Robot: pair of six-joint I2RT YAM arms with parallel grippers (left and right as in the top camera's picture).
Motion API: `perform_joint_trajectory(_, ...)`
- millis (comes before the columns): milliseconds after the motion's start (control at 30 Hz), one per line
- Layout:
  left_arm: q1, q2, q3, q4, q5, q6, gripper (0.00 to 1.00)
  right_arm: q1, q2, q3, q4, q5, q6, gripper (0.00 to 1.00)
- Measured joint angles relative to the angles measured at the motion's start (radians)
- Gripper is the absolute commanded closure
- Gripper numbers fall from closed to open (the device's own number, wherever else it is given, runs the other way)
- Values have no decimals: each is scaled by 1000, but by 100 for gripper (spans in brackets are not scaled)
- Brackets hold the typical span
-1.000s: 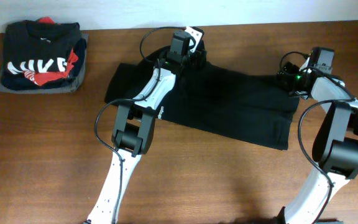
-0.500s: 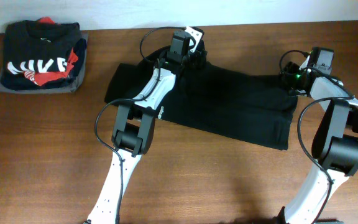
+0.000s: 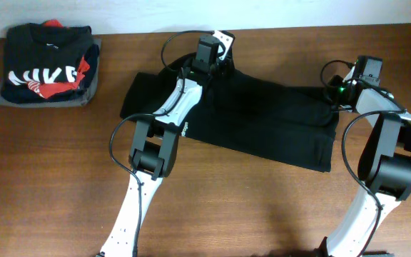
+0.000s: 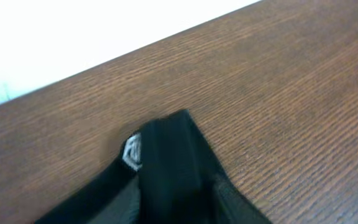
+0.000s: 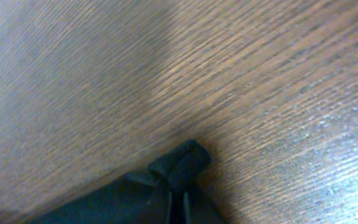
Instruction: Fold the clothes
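Note:
The clothes [image 3: 262, 114], a plain black garment, lie spread flat across the middle of the brown table [image 3: 248, 207]. My left gripper [image 3: 217, 68] is at the garment's far edge and is closing on a raised fold of it. In the left wrist view that fold [image 4: 166, 143] stands up between the fingers, with a small white logo [image 4: 131, 153] beside it. My right gripper [image 3: 332, 95] is at the garment's far right corner. The right wrist view shows the bunched corner [image 5: 182, 162] pinched at the tips of my right gripper [image 5: 179, 200].
A folded dark garment with big white letters and red print [image 3: 47, 64] lies at the far left on a grey cloth. The table's far edge and a white wall [image 4: 73, 37] run just behind both grippers. Cables loop over each arm.
The right gripper has closed on the garment's far edge, and the left one is still closing. The arms have hardly moved and the garment lies as before.

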Motion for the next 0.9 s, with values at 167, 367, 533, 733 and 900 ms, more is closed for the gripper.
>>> perform_joint_trajectory(167, 3, 5, 0, 14, 2, 6, 99, 0, 2, 18, -37, 0, 2, 96)
perform_joint_trajectory(367, 13, 11, 20, 13, 5, 6, 99, 0, 14, 82, -128, 0, 2, 96)
perform_joint_trajectory(533, 25, 17, 63, 10, 4, 7, 99, 0, 14, 104, -155, 0, 1, 96)
perform_joint_trajectory(733, 29, 23, 130, -41, 4, 6, 99, 0, 15, 105, -181, 0, 1, 96)
perform_joint_trajectory(900, 30, 24, 195, -124, 4, 7, 99, 0, 16, 134, -237, 0, 2, 96)
